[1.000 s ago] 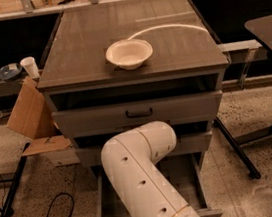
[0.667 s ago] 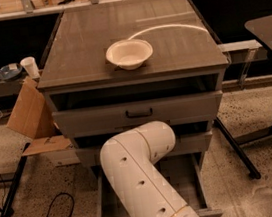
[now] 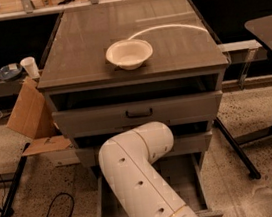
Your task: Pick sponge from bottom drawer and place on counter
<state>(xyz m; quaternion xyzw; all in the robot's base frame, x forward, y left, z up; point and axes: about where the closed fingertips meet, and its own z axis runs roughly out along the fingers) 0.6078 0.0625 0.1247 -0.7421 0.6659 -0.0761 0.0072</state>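
The bottom drawer is pulled open below the two upper grey drawers. My white arm bends over it and reaches down into it, covering most of its inside. My gripper is hidden behind the arm, somewhere in or over the drawer. The sponge is hidden. The counter carries a round cream bowl near its front middle.
A cardboard flap leans at the cabinet's left, with a black cable on the floor. A white cup and dishes stand on a low shelf at the left. A dark table and its legs stand at the right.
The arm's elbow has shifted very slightly to the left over the open drawer. Nothing else has moved.
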